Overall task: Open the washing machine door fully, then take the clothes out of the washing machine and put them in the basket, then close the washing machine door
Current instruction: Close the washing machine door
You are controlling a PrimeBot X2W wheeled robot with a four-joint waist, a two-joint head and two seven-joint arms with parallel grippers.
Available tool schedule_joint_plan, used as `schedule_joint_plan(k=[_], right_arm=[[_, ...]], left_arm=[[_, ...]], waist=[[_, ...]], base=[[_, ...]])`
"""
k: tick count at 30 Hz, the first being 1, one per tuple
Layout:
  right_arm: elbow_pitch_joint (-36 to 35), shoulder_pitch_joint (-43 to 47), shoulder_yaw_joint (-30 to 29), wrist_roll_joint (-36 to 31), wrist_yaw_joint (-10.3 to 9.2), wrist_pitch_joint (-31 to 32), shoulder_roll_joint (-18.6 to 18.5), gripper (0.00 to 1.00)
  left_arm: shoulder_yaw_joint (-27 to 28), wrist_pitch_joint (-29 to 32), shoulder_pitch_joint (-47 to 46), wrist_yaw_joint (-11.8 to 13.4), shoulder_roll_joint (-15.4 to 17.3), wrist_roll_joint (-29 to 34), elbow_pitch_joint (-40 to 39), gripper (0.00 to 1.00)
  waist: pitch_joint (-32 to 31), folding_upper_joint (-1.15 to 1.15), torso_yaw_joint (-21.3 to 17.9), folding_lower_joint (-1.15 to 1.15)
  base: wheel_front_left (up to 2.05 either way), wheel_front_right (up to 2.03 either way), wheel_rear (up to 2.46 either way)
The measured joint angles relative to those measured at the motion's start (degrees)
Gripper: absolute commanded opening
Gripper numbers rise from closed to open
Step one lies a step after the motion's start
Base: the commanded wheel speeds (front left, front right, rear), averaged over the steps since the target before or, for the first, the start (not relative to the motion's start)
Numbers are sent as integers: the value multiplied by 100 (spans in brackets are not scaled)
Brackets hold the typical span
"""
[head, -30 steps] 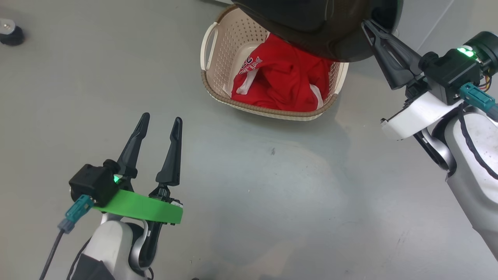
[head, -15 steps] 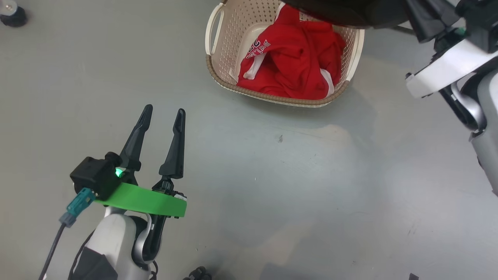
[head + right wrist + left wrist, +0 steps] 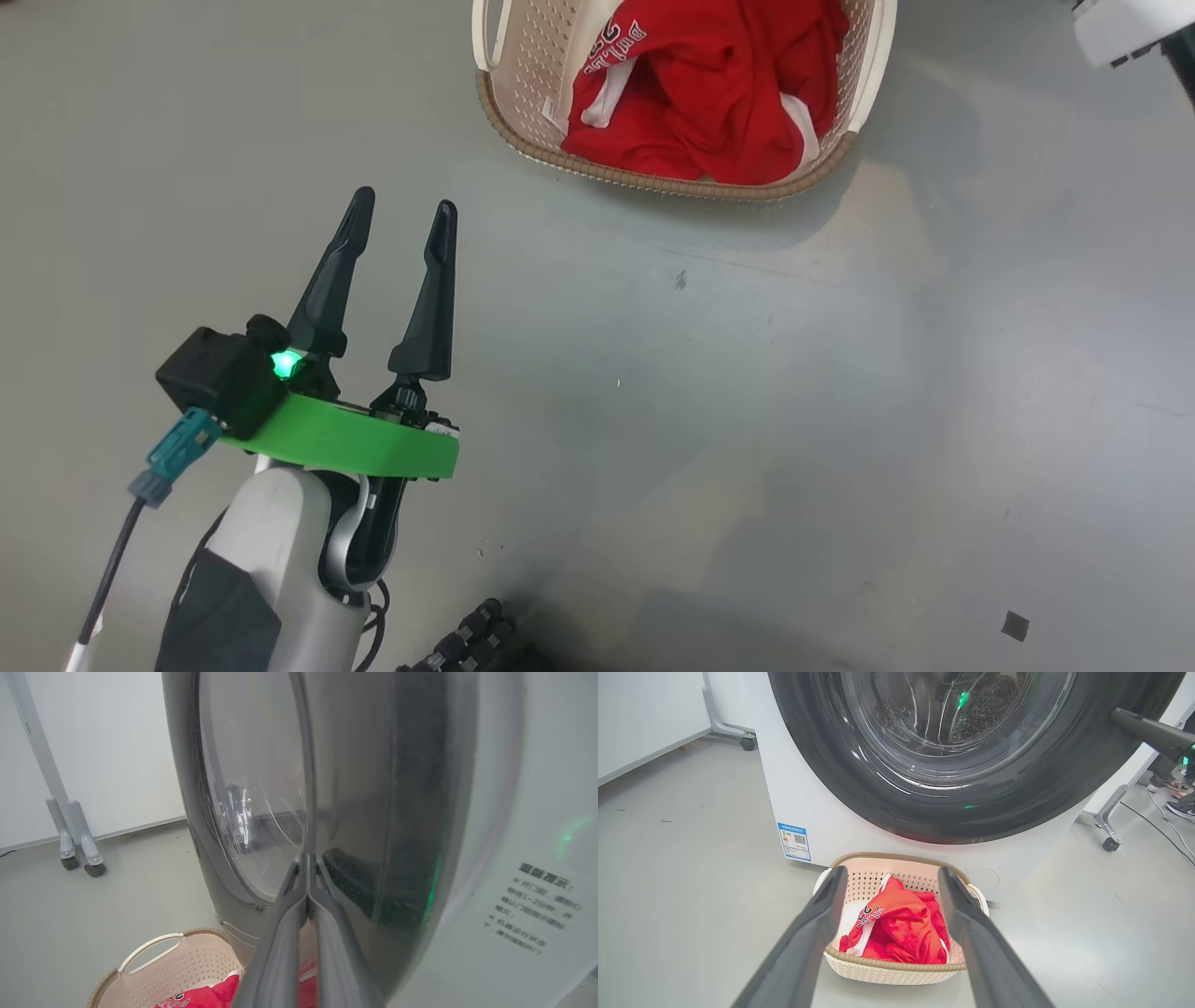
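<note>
Door [image 3: 364,788] looks heavy, rigid and slick, so push its black rim; right gripper [image 3: 308,864] pinched closed there, left gripper [image 3: 405,199] spread, empty.

We see a grey floor [image 3: 747,420] (a cable [image 3: 1157,832] lies on it), a caster-footed stand [image 3: 80,830] by a white wall [image 3: 117,742], and someone's shoes [image 3: 1181,809].
</note>
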Motion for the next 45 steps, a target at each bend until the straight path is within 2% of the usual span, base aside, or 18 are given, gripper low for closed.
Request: schedule_joint_plan(k=[14, 25, 32, 38, 45], right_arm=[[405, -977, -209, -38, -49, 131, -40, 0], [740, -1261, -167, -135, -43, 40, 13, 0], [1135, -1182, -104, -158, -31, -296, 56, 0], [1506, -747, -69, -156, -56, -646, 86, 0], [1693, -133, -53, 35, -57, -1166, 457, 0]], left_arm=[[-179, 0, -243, 20, -15, -109, 13, 100], [-203, 0, -324, 60, -24, -200, 101, 100], [-169, 0, -367, 68, -27, -213, 246, 100], [-21, 0, -374, 68, -29, -20, 409, 100], [101, 0, -361, 67, -30, 314, 742, 100]], waist=[[464, 0, 81, 0], [529, 0, 140, 0], [352, 0, 116, 0], [69, 0, 33, 0], [-385, 0, -149, 0]], base=[[0, 0, 0], [0, 0, 0], [0, 0, 0], [0, 0, 0], [0, 0, 0]])
